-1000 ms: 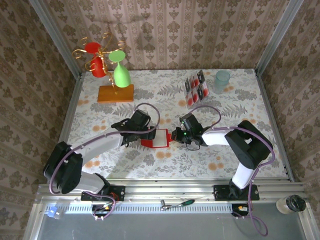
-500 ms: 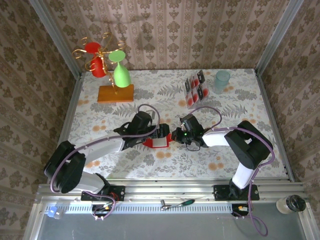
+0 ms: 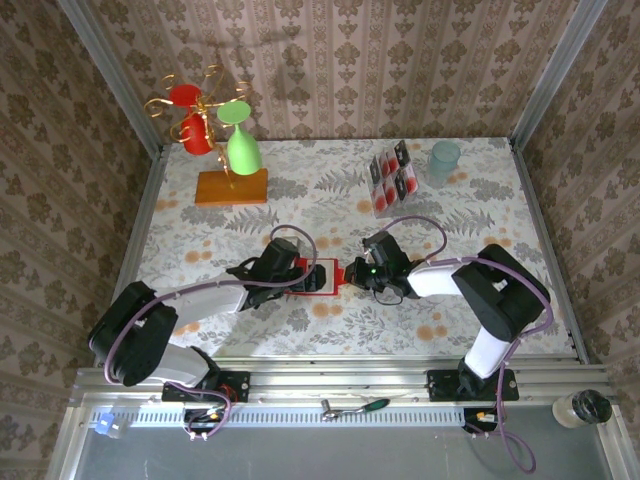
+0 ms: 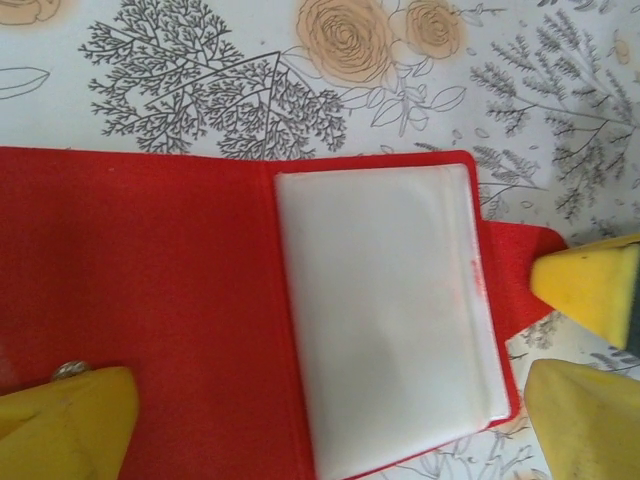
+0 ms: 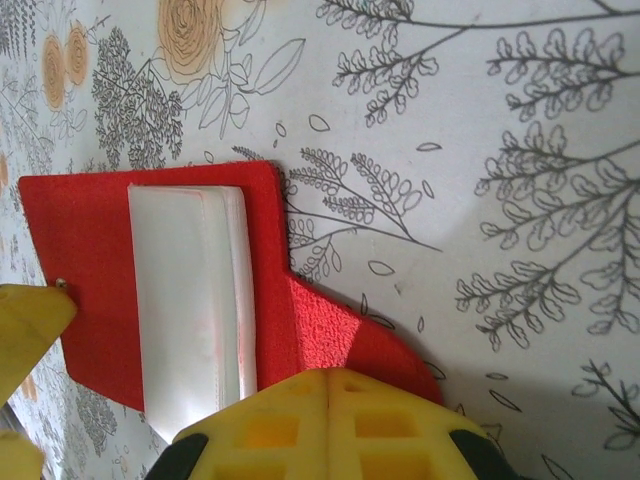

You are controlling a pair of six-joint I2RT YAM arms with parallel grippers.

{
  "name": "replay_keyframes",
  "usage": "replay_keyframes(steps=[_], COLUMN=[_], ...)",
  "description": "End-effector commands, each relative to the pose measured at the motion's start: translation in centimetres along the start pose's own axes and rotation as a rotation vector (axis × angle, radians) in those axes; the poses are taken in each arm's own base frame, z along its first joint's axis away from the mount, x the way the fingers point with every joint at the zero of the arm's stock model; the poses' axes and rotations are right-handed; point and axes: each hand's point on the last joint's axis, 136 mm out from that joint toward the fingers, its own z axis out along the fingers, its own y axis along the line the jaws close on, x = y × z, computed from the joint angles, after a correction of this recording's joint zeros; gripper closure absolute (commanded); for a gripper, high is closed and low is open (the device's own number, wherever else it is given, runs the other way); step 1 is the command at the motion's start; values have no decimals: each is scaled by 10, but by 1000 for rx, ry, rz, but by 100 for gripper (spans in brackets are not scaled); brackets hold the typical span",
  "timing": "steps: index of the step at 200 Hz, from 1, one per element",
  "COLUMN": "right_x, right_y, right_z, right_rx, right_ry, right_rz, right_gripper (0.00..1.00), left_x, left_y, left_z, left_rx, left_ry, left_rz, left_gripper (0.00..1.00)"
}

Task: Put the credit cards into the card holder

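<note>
The red card holder (image 3: 322,279) lies open on the flowered table, its pale inner pocket (image 4: 385,310) facing up. My left gripper (image 3: 290,270) hangs open just above it, one yellow finger (image 4: 65,425) over the red left half and the other (image 4: 585,415) past the right edge. My right gripper (image 5: 330,385) is shut on the card holder's red tab (image 5: 350,335) at its right side. The credit cards (image 3: 392,178) stand in a clear rack at the far right, away from both grippers.
A gold stand on an orange block (image 3: 231,187) holds red cups and a green glass at the far left. A teal cup (image 3: 444,160) stands beside the card rack. A tool (image 3: 355,406) lies on the near rail.
My left gripper has come down and nearer over the card holder's left half, still open. The right gripper has kept its hold on the tab and barely moved.
</note>
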Motion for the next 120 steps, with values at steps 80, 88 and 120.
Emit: replay_keyframes(steps=[80, 88, 120], right_x=[-6, -9, -19], right_y=[21, 26, 43], right_z=[-13, -14, -20], right_rx=[-2, -10, -26], right_ry=[22, 21, 15], right_rz=[-23, -30, -58], right_gripper=[94, 94, 93], left_x=[9, 6, -8], left_y=[14, 10, 0], left_z=[2, 0, -8], left_rx=[-38, -30, -6], left_ry=[1, -4, -34], left_rz=[56, 59, 57], left_gripper=[0, 0, 0])
